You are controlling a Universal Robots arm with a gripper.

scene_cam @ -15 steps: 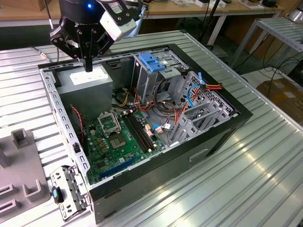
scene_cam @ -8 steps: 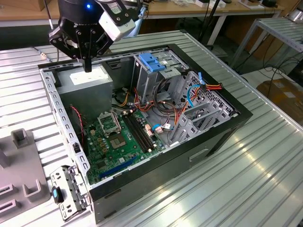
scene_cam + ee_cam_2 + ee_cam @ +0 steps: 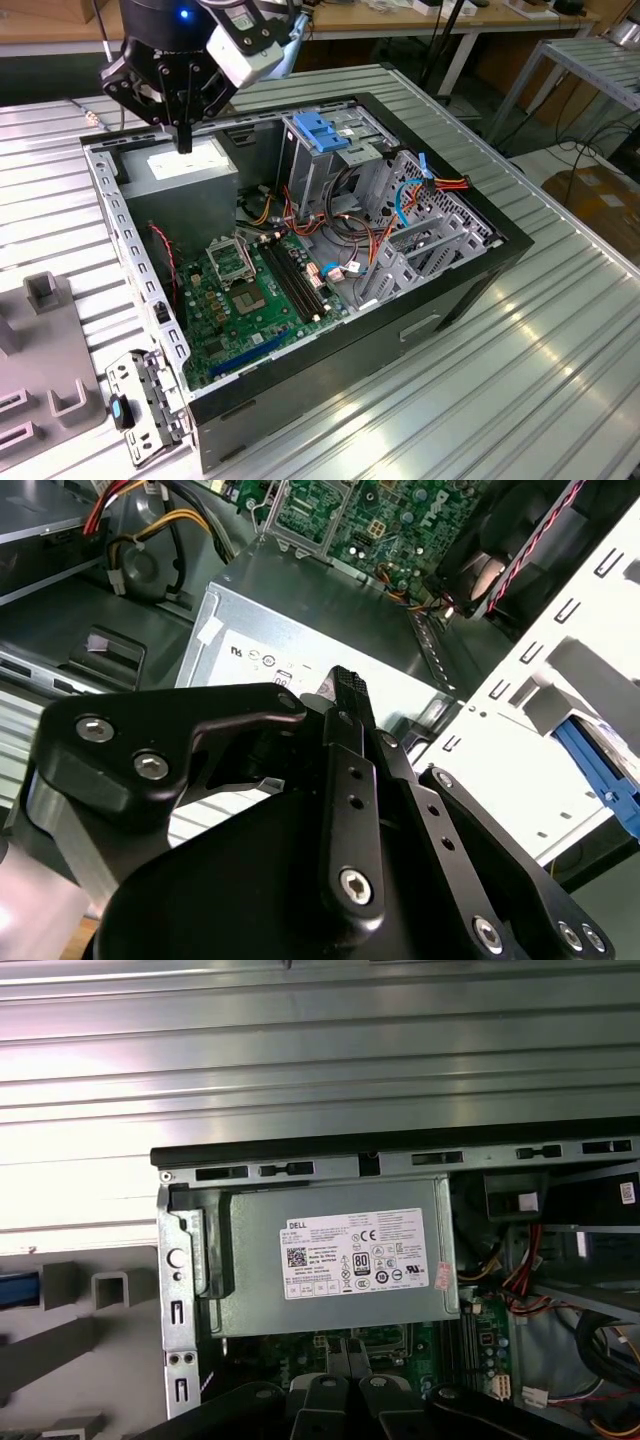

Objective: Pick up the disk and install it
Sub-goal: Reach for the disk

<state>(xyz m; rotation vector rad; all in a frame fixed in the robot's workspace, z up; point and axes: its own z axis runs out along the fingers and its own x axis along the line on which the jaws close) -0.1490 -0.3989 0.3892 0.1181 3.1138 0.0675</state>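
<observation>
Your pincer, pressed together and holding nothing, hangs above the power supply at the exterior view's upper left, probably to stay clear of the case.

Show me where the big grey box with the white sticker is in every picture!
Exterior view: box below the gripper, in the case's back corner.
Second wrist view: box just beyond the gripper.
First wrist view: box between the case's rim and the green board.
Shared landmark: green board beside the box.
</observation>
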